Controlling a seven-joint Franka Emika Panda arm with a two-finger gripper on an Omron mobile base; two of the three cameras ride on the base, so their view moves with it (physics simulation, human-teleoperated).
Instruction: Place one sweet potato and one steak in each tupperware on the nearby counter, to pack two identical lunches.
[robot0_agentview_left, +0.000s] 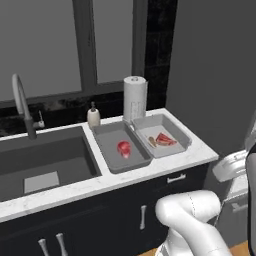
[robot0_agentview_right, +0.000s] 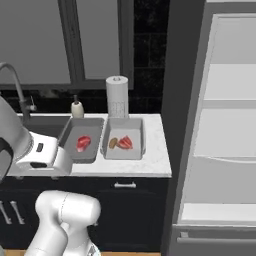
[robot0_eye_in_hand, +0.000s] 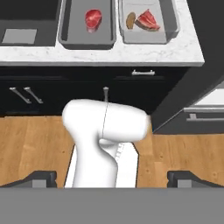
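Tupperware trays sit on the counter well beyond the open, empty claw

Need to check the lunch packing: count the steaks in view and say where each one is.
2. One steak lies alone in the left tupperware; the other steak lies beside a sweet potato in the right tupperware.

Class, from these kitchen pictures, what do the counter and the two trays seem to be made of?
Counter: looks like polished marble or a marble-look stone, white with grey veins. Left tray and right tray: matte grey, uniform and without shine, probably plastic, though dull metal can't be ruled out.
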